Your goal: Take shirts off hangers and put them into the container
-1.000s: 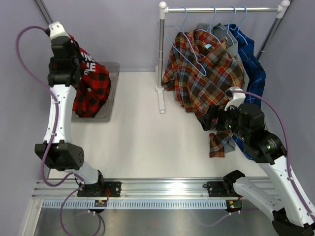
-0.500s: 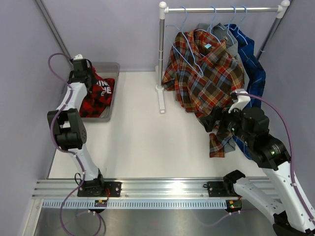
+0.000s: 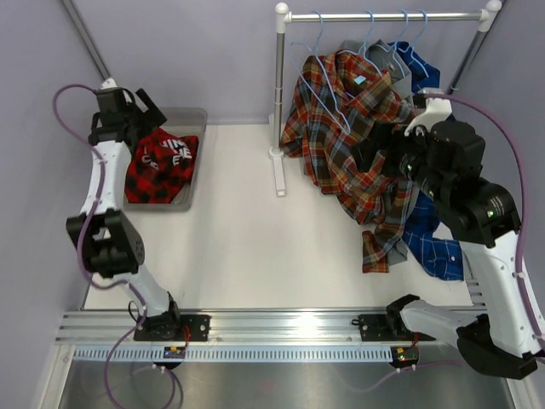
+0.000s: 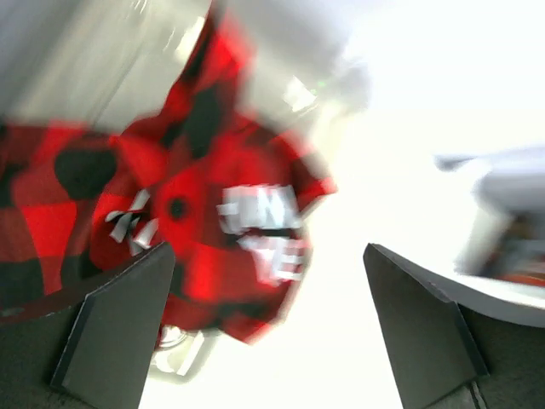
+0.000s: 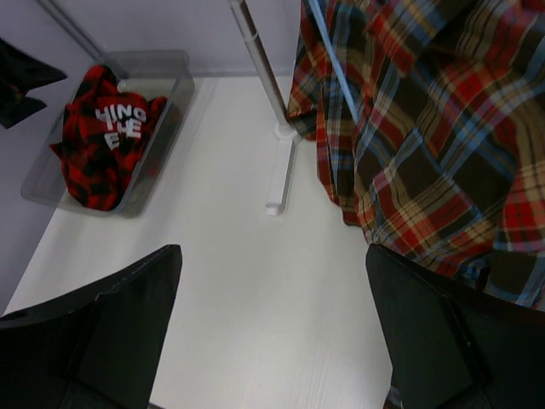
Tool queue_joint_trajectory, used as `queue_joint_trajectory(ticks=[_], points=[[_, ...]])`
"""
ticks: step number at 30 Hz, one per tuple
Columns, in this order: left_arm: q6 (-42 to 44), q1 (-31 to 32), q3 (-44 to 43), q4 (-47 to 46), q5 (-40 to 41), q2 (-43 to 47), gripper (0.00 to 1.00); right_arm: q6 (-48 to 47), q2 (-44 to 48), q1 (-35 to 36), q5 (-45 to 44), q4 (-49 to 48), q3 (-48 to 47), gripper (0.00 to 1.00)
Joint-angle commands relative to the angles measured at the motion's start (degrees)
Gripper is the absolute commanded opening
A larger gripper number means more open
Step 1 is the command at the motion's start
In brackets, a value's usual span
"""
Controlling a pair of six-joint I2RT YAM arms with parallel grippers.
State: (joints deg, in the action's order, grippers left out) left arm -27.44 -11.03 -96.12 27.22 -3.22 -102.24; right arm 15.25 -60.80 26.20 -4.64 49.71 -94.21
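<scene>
Bright, even overhead light fills the top view, which is sharp throughout, with faint soft shadows on the tabletop (image 3: 255,247). The left wrist view is badly motion-blurred: the red-black plaid shirt (image 4: 204,221) smears and the tabletop blows out white. The right wrist view is crisp.

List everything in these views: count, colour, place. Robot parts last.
red-black plaid shirt: one, white lettering, lying in the container
container: one, translucent grey, table's far left
orange-red-blue plaid shirt: one, hanging at the rack
grey shirt: one, on the rack behind it
blue plaid shirt: one, rack's right end, hanging low
hangers: four hooks on the rail, light blue
rack: one, silver-white, table's far side
table: one, white
left end effector: open, over the container
right end effector: open, empty, facing the orange-red-blue plaid shirt
</scene>
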Motion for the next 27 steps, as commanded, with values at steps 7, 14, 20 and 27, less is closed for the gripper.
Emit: queue_joint_trajectory(ticks=[7, 14, 20, 27], points=[[3.8, 1.3, 8.9, 2.8, -12.7, 30.5, 0.99, -6.3, -21.6, -5.7, -11.4, 7.3, -26.9, 1.0], [10.3, 7.2, 25.3, 4.3, -10.8, 49.5, 0.99, -10.6, -30.2, -15.9, 0.2, -0.2, -34.7, 0.99], [13.2, 8.4, 28.5, 9.1, -7.1, 57.9, 0.99, -16.1, -36.2, -21.4, 10.8, -2.3, -37.3, 0.98], [13.1, 15.7, 29.0, 14.0, -2.5, 57.6, 0.99, -22.4, -39.4, -21.7, 21.0, -5.7, -37.2, 0.95]])
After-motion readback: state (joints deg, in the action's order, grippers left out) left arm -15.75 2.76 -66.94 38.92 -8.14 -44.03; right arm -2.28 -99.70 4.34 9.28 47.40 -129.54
